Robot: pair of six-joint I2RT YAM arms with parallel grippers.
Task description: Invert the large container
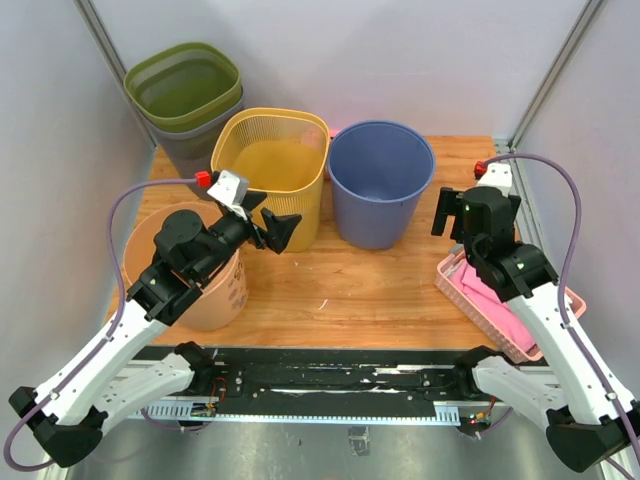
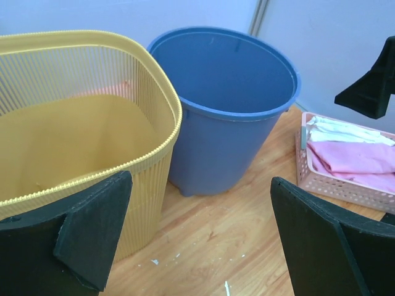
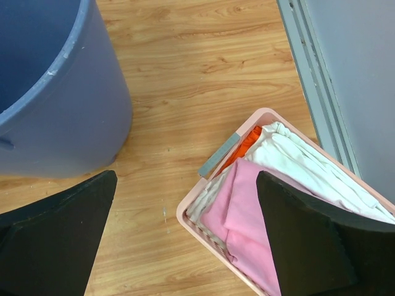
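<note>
Wood-grain tabletop (image 1: pixel 370 290) with pale scuffs, plain grey walls (image 1: pixel 350 60) on three sides. Nearest, at left, round tan plastic bucket (image 1: pixel 215 295); at right, pink lattice basket (image 1: pixel 475 312) of folded pink and white cloths (image 3: pixel 247 203). Left jaws spread wide, empty, just beside the yellow slatted wastebasket (image 1: pixel 310 195): squarish, ribbed, upright, mouth up, mid-tabletop. Right jaws likewise wide apart, holding nothing. Next to the yellow one, smooth round blue bin (image 1: pixel 378 215). Far left corner: stacked olive-green and grey bins (image 1: pixel 185 90).
</note>
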